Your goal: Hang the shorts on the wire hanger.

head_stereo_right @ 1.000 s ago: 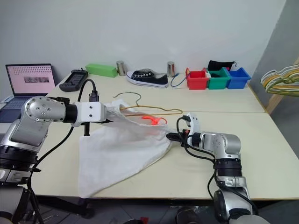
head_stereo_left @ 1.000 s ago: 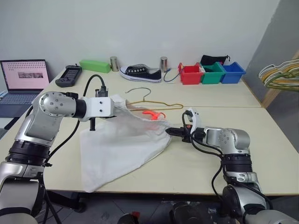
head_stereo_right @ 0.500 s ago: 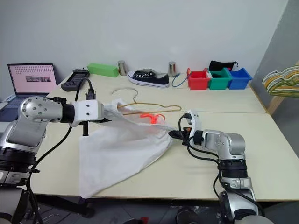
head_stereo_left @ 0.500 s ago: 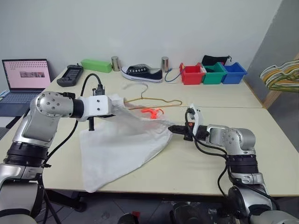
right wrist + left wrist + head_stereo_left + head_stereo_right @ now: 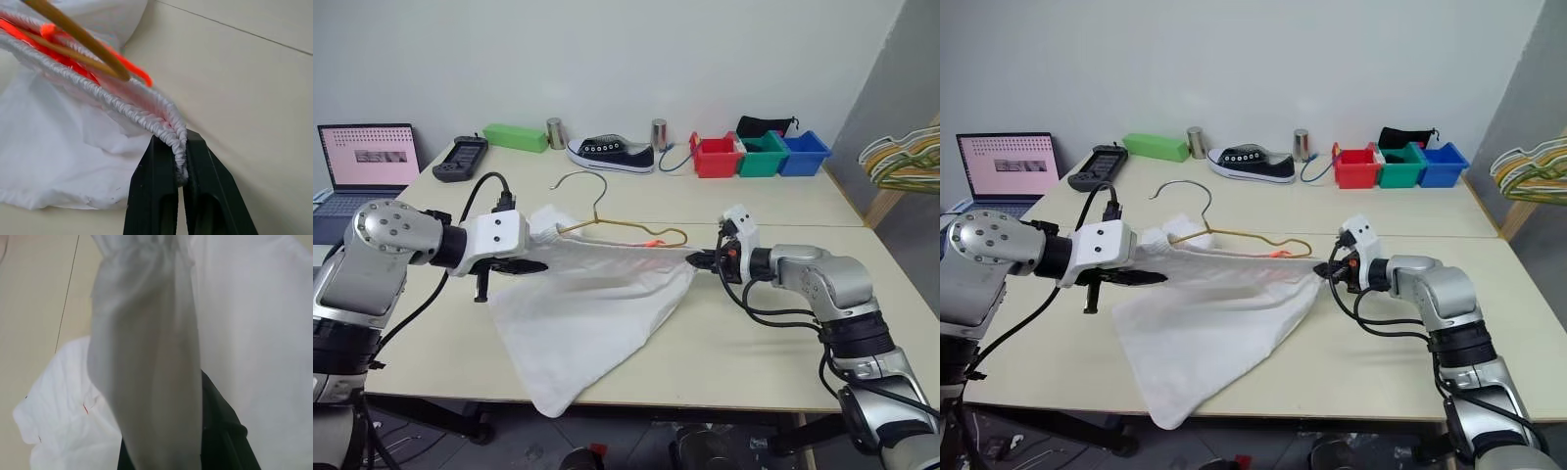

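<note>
The white shorts (image 5: 592, 313) are stretched by their gathered waistband between my two grippers, and the legs trail toward the table's front edge. My left gripper (image 5: 527, 265) is shut on the waistband's left end, with fabric draped over its fingers (image 5: 220, 431). My right gripper (image 5: 697, 260) is shut on the waistband's right end (image 5: 178, 159). The yellow-gold wire hanger (image 5: 599, 206) lies along the waistband with its silver hook raised above the shorts. Its wire (image 5: 73, 32) runs beside the orange drawstring (image 5: 124, 66) just past my right fingers.
At the back of the table (image 5: 783, 333) stand a black shoe (image 5: 610, 154), two metal cans (image 5: 657, 134), a green box (image 5: 514, 137), a black device (image 5: 458, 157) and red, green and blue bins (image 5: 762, 155). A laptop (image 5: 367, 157) sits far left; bunched hangers (image 5: 901, 157) far right.
My right gripper has shut on the waistband and moved up and right. The left drew back left. The waistband is pulled taut and the hanger lifted with it.
</note>
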Motion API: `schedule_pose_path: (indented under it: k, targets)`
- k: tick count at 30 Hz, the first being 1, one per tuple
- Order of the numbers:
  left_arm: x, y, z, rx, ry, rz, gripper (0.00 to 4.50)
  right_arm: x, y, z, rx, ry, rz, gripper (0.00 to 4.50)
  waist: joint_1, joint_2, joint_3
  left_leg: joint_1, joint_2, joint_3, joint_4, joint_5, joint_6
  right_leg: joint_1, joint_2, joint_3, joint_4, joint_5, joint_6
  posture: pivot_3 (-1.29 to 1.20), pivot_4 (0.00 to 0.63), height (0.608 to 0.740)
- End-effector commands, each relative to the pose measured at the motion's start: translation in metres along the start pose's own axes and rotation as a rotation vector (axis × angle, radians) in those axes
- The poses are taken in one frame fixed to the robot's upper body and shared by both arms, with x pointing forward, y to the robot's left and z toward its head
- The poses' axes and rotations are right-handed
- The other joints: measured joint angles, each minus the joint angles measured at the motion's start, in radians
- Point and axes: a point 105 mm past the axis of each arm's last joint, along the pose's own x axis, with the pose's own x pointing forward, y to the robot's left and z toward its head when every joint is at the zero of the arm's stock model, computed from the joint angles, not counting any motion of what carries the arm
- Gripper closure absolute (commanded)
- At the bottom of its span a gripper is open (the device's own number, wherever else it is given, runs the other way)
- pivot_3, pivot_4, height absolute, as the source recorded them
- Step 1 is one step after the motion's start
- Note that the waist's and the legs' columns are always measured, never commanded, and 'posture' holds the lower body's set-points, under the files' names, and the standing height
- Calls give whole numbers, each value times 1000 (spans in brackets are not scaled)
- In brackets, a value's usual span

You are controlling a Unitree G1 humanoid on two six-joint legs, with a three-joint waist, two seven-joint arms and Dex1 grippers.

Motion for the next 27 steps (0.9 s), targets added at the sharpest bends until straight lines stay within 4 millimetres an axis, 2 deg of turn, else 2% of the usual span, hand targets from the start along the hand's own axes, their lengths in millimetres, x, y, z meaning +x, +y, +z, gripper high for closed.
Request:
schedule_pose_path:
  k: [1,8,11,15,17,21,23,24,27]
  targets:
    - [-14,6,-7,35,72,40,4439,-15,-10,20,-86,-20,-53,4479,0,0,0,0,0,0,0,0,0,0,0,0,0,0,0,-140,0,740]
    - [-14,1,-25,94,173,-2,4439,-26,-17,51,-225,-38,-110,4479,-1,0,0,0,0,1,0,0,0,-1,0,1,0,0,0,-159,0,740]
    - [-10,7,-27,117,185,28,4439,-31,-10,70,-323,-48,-111,4479,-1,0,0,0,0,1,0,0,0,-1,0,1,-1,0,0,-169,0,740]
    - [7,29,-15,160,129,158,4439,-29,28,100,-431,-106,-24,4479,0,0,0,0,0,1,0,0,0,-1,0,1,-1,0,0,-191,0,740]
    - [22,41,-1,164,73,224,4439,-21,56,112,-479,-143,42,4479,0,0,0,0,0,1,0,0,0,-1,0,1,-1,0,0,-201,0,740]
    - [42,48,19,164,-5,260,4439,-12,85,118,-519,-168,93,4479,-4,0,-2,0,0,0,0,0,0,-1,0,1,0,0,0,-206,0,740]
    - [52,50,32,168,-50,270,4439,-10,88,117,-552,-158,82,3913,-5,0,-2,-1,0,-1,0,0,0,-1,0,1,0,0,0,-213,0,740]
    - [54,51,36,168,-65,278,4439,-9,86,116,-564,-152,68,3780,-6,0,-2,-1,0,-1,0,0,0,-1,-1,1,0,0,0,-213,0,740]
    - [57,51,41,168,-83,281,4439,-10,77,114,-599,-124,25,3076,-10,0,-2,-1,-1,-2,0,0,0,-1,-1,1,0,0,0,-220,0,740]
